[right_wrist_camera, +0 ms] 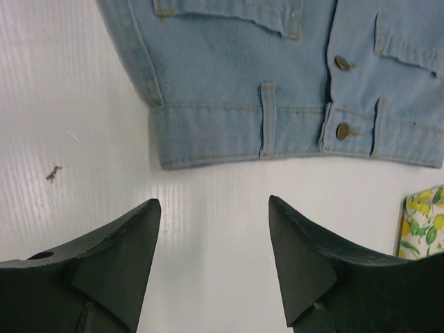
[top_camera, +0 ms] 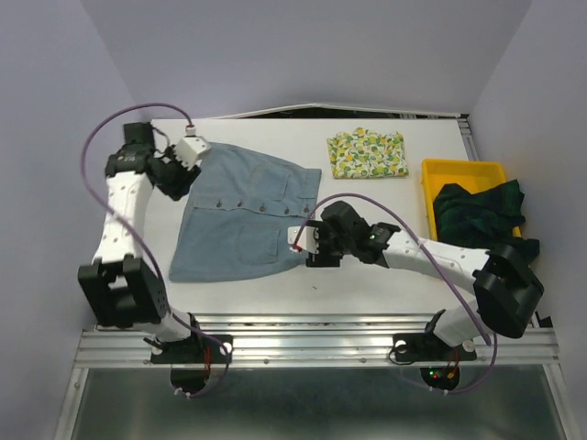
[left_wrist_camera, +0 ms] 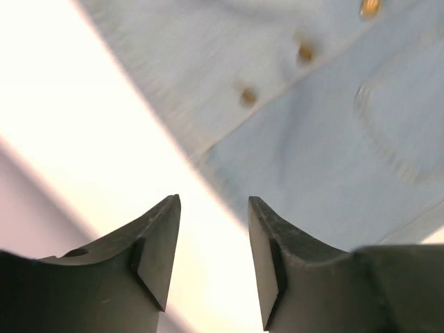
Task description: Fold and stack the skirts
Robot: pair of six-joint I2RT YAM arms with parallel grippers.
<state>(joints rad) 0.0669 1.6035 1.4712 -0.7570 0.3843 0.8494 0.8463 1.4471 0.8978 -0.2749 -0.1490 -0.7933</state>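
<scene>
The light blue-grey skirt [top_camera: 243, 215] lies spread flat on the white table [top_camera: 367, 266], buttons up. My left gripper [top_camera: 195, 149] is open and empty at its far left corner. In the left wrist view the left gripper [left_wrist_camera: 214, 205] hovers over the skirt [left_wrist_camera: 312, 125] edge. My right gripper [top_camera: 299, 240] is open and empty just off the waistband [right_wrist_camera: 277, 132]; in the right wrist view it [right_wrist_camera: 214, 205] is over bare table. The lemon-print skirt [top_camera: 367, 154] lies folded at the back, and its corner shows in the right wrist view [right_wrist_camera: 423, 225]. The plaid skirt [top_camera: 477, 206] lies bunched in the tray.
A yellow plastic tray [top_camera: 463, 169] stands at the right edge of the table, holding the plaid skirt. The right arm lies across the table's near right part. A small dark speck [right_wrist_camera: 53, 173] marks the table near the waistband.
</scene>
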